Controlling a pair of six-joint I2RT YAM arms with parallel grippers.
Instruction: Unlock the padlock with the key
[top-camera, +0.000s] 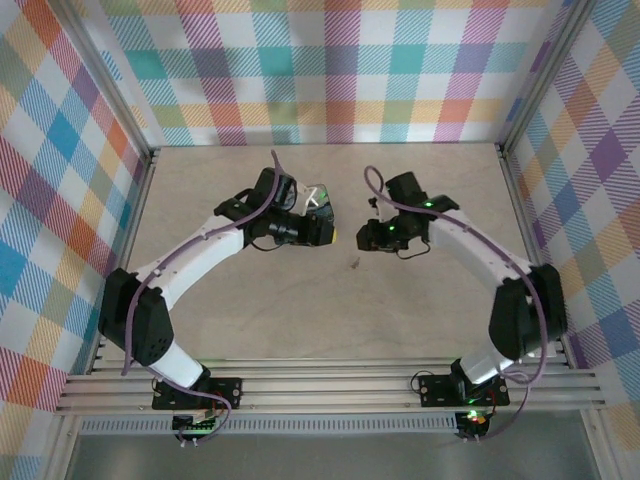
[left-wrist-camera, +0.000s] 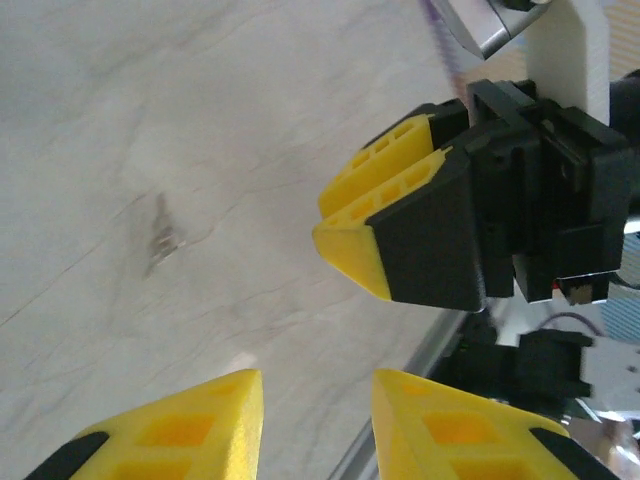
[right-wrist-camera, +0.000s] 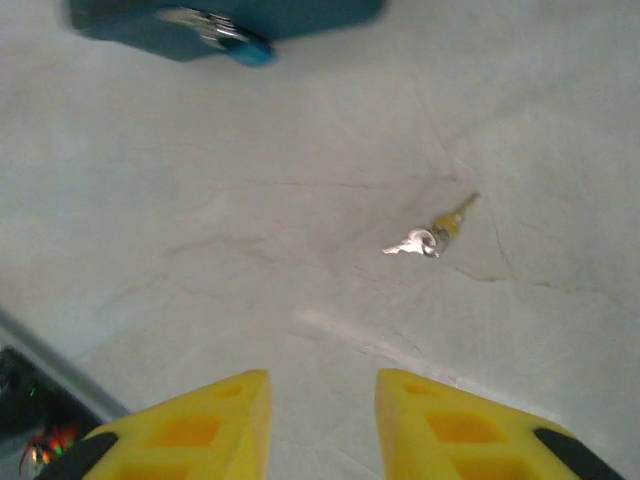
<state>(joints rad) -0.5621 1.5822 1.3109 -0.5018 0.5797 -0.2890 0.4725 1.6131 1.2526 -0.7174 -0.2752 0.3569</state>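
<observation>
Key (right-wrist-camera: 424, 241) lies loose on the counter (right-wrist-camera: 200, 280), just ahead of the right end effector (right-wrist-camera: 322, 420), part-open and empty; left end effector (left-wrist-camera: 316, 420) likewise. Looks thin, light, slippery: best pinch the bow.

Pale beige counter (top-camera: 300, 330) with faint veins and hairline cracks, pastel plaid walls (top-camera: 330, 70) on three sides, silvery posts (top-camera: 105, 80) at the back corners, slotted rails (top-camera: 330, 385), perhaps aluminium, along the near edge, even soft light
</observation>
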